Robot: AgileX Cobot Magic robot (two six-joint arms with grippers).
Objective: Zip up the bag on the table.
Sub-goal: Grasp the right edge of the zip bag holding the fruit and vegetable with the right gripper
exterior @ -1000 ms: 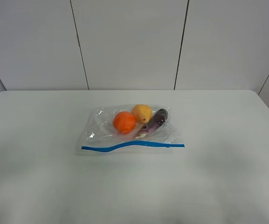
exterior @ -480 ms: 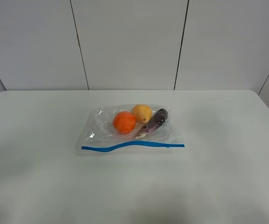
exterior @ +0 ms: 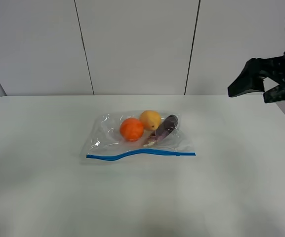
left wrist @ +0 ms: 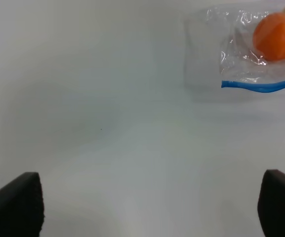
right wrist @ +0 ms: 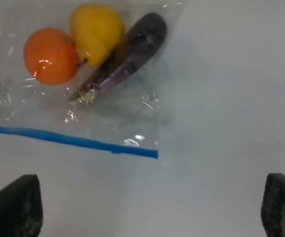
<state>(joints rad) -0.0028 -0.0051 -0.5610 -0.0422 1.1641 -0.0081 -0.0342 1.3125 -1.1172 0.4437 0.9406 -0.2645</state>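
Note:
The clear crinkly bag (exterior: 105,140) lies flat in the middle of the white table (exterior: 43,187). Its blue zipper strip (exterior: 140,153) runs along the near edge. An orange (exterior: 131,129), a yellow fruit (exterior: 150,119) and a purple eggplant (exterior: 166,127) show through it. My right gripper (exterior: 247,97) is open and empty, high above the table's far right corner. Its wrist view shows the bag (right wrist: 147,106) and the strip's end (right wrist: 73,139) beyond the gripper (right wrist: 147,212). My left gripper (left wrist: 147,212) is open and empty, with the bag's corner (left wrist: 206,54) and strip (left wrist: 261,86) far ahead.
Grey wall panels (exterior: 137,44) stand behind the table's far edge. The table's rounded right corner (exterior: 275,103) lies below the right arm. Bare tabletop surrounds the bag on all sides.
My right arm has come into the exterior view at the upper right; it was absent before. The bag and its contents have not moved.

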